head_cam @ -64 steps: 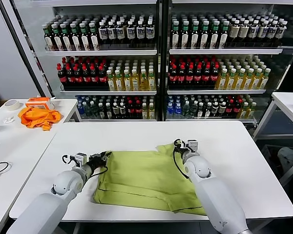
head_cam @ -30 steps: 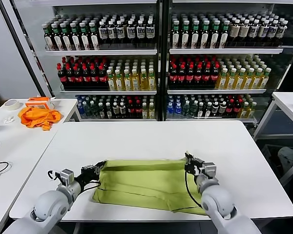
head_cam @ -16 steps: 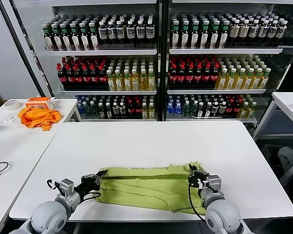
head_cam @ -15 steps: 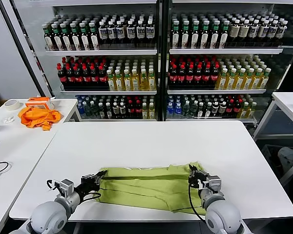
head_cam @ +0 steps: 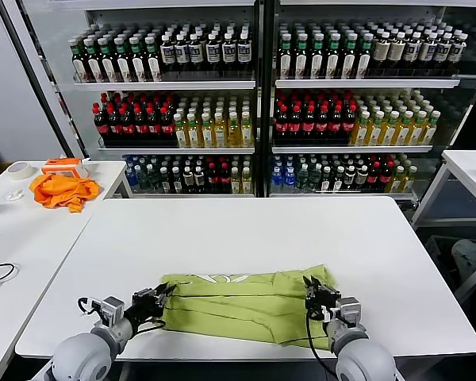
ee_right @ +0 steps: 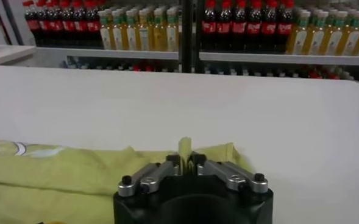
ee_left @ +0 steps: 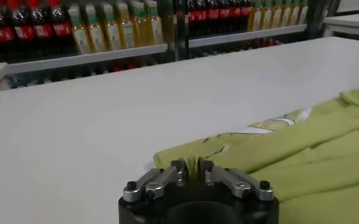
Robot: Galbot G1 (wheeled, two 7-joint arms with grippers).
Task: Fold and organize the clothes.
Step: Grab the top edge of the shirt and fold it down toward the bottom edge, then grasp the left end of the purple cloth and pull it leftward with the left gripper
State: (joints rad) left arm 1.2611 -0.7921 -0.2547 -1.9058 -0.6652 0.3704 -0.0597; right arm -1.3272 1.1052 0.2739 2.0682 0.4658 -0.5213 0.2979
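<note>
The light yellow-green T-shirt (head_cam: 238, 305) lies folded into a long band near the front edge of the white table (head_cam: 246, 230). A strip of its white and dark print (head_cam: 210, 279) shows along the far fold. My left gripper (head_cam: 160, 298) is shut on the shirt's left end; the cloth is pinched between its jaws in the left wrist view (ee_left: 193, 170). My right gripper (head_cam: 311, 292) is shut on the shirt's right end, with a tab of cloth (ee_right: 184, 148) standing up between its jaws in the right wrist view.
A bright orange cloth (head_cam: 62, 190) and a tape roll (head_cam: 18, 170) lie on a side table at far left. Glass-fronted shelves of bottles (head_cam: 254, 103) stand behind the table. Another white table (head_cam: 472, 171) is at the right.
Both grippers have drawn the shirt's far edge toward the front of the table, folding it from a wide spread into a narrow band. The print now shows on top.
</note>
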